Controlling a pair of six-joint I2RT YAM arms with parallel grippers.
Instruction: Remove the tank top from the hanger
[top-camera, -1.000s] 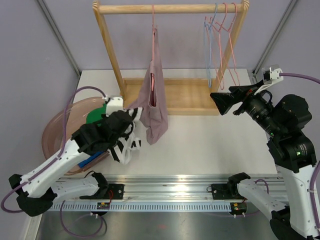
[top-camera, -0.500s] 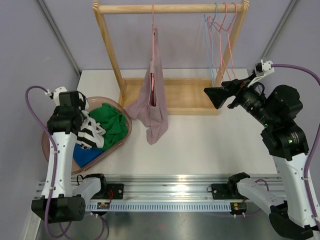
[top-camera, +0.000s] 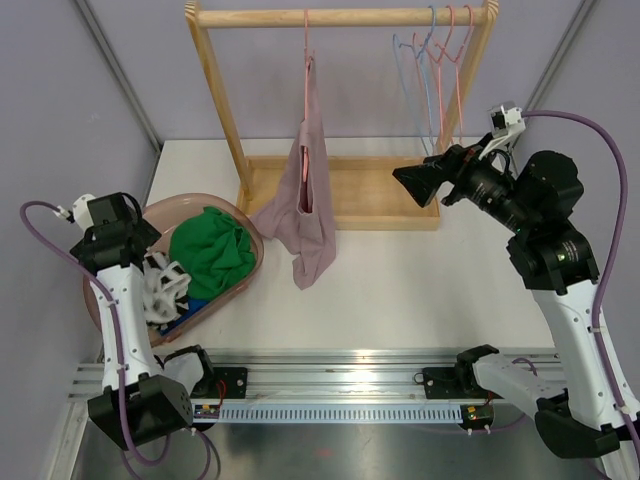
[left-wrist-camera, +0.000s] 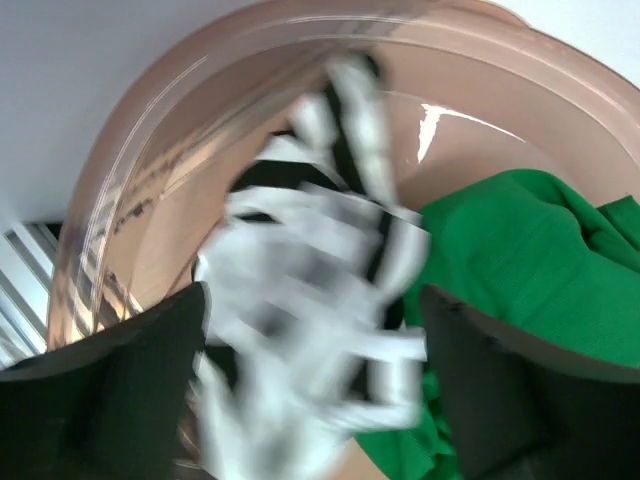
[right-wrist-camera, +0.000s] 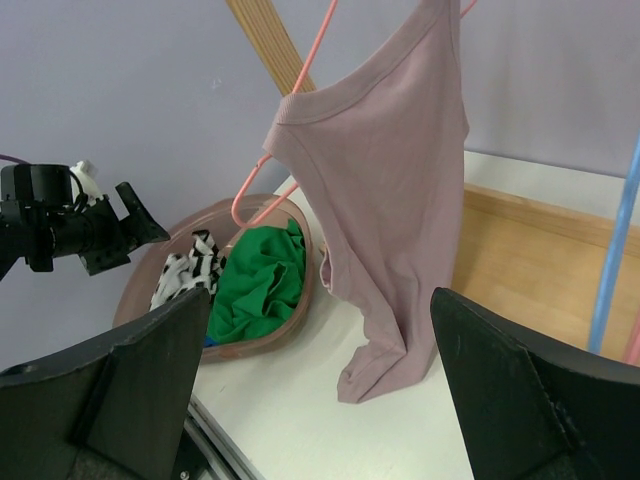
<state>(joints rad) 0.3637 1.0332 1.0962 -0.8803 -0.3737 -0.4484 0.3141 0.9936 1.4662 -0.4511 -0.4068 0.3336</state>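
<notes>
The mauve tank top (top-camera: 308, 200) hangs on a pink hanger (top-camera: 306, 50) from the wooden rack's top bar (top-camera: 340, 17), its hem resting on the table. The right wrist view shows the tank top (right-wrist-camera: 390, 200) ahead. My right gripper (top-camera: 408, 180) is open and empty to the right of it, over the rack's base; its fingers (right-wrist-camera: 320, 400) stand wide apart. My left gripper (top-camera: 125, 240) is far to the left over the pink basket (top-camera: 250, 240). It is open (left-wrist-camera: 320, 400), with a blurred black-and-white striped garment (left-wrist-camera: 320, 300) below the fingers.
The basket holds a green garment (top-camera: 210, 255) and the striped garment (top-camera: 160, 285). Several bare hangers (top-camera: 440, 60) hang at the rack's right end. The rack's wooden base (top-camera: 350, 190) lies behind the tank top.
My left arm swung left from beside the tank top to over the basket, opened, and let the striped garment drop in. My right gripper moved left toward the rack.
</notes>
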